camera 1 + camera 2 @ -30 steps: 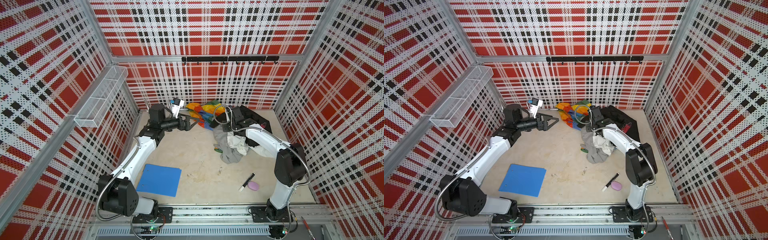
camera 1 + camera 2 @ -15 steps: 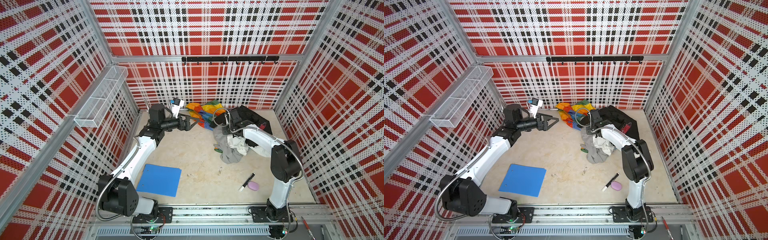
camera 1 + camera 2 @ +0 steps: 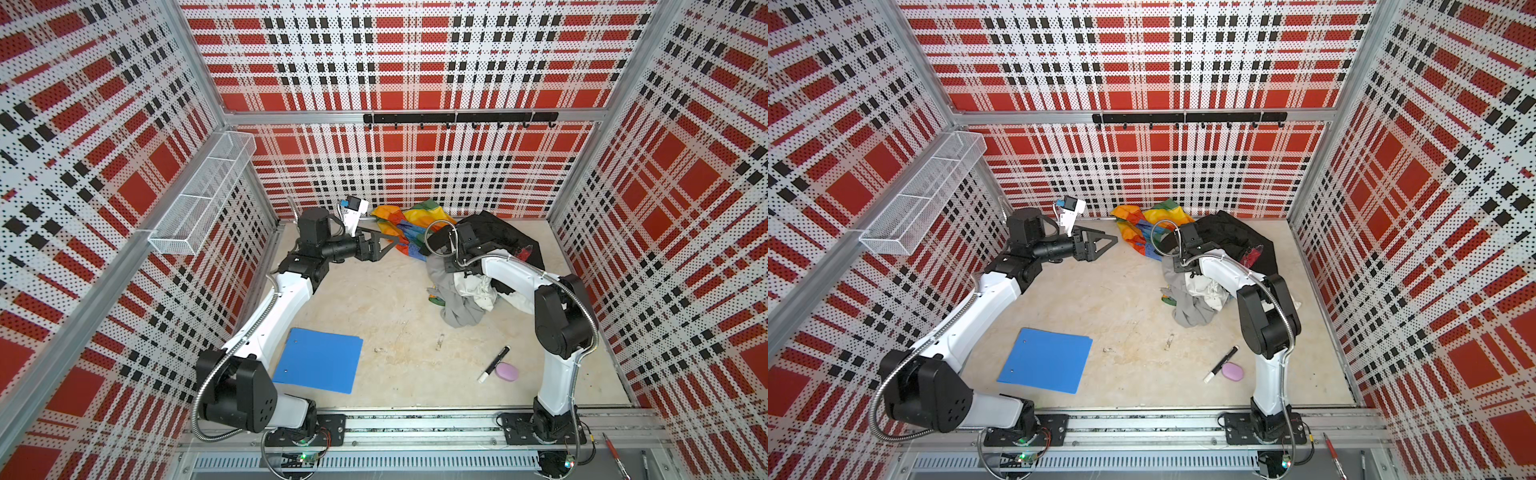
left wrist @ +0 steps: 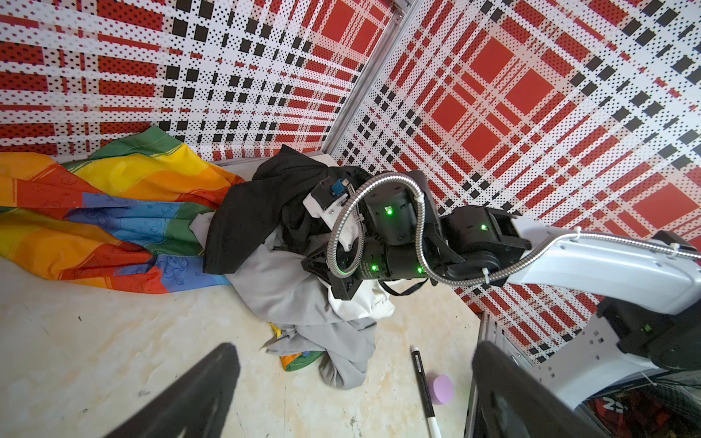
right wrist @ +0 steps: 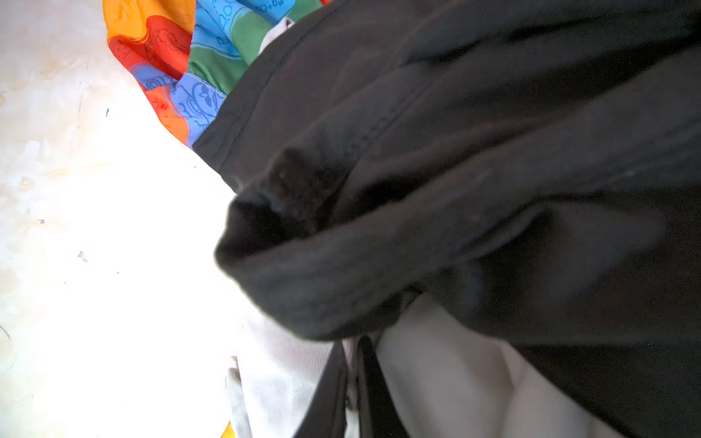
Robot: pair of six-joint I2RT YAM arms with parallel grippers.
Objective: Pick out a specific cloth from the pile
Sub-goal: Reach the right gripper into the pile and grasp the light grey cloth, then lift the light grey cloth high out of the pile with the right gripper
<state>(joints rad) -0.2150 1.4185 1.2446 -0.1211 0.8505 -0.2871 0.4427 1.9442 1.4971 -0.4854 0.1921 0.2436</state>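
Now pinching grey fabric

At the back right of the beige tabletop (image 3: 374, 299), the pile (image 3: 1192, 307) is lying near the wall. A big black garment (image 3: 505, 235) is draping its far side, a rainbow patchwork cloth (image 3: 409, 222) spreading leftward. The large plain light grey cloth (image 3: 455, 311) is sagging down the near side, touching a crumpled white cloth (image 3: 478, 291). A flat blue folder (image 3: 318, 359) is lying well apart. The right end effector (image 5: 352, 383) is pinching a fold of this cloth, jaws almost together; the left end effector (image 4: 354, 347) is hovering wide open nearby. A black marker (image 3: 493, 363) is lying just beside a lilac oval pad (image 3: 506, 371).
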